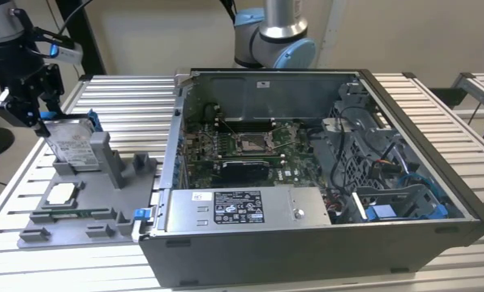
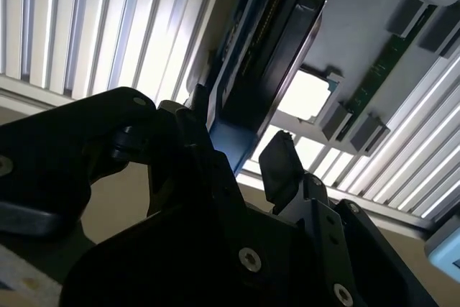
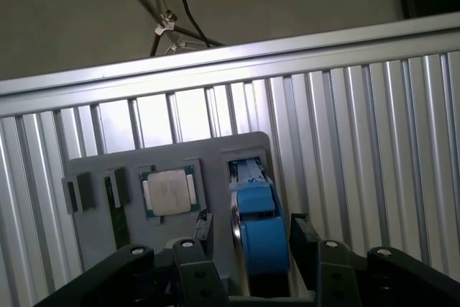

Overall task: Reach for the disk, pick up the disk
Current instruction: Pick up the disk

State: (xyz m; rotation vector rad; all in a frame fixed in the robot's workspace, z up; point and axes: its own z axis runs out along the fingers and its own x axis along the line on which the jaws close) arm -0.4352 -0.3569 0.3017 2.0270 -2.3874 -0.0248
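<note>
The disk [image 1: 73,145] stands on edge in a slot of the grey holder plate [image 1: 104,201] at the exterior view's left, silver with a white label and a blue frame. My gripper [image 1: 31,118] hangs just above its top end. In the first wrist view the disk's blue edge [image 3: 260,231] lies between my two black fingers [image 3: 203,229], and my gripper [image 3: 251,234] is open with a gap on each side. In the second wrist view the disk [image 2: 277,55] runs away from my gripper [image 2: 237,131], dark with a blue rim.
A white-topped square chip [image 1: 62,193] and a green memory stick [image 1: 72,213] lie on the same holder plate. To the exterior view's right stands an open computer case [image 1: 436,182] with a grey box with a white sticker [image 1: 242,210]. Another arm's base [image 1: 275,36] stands behind it.
</note>
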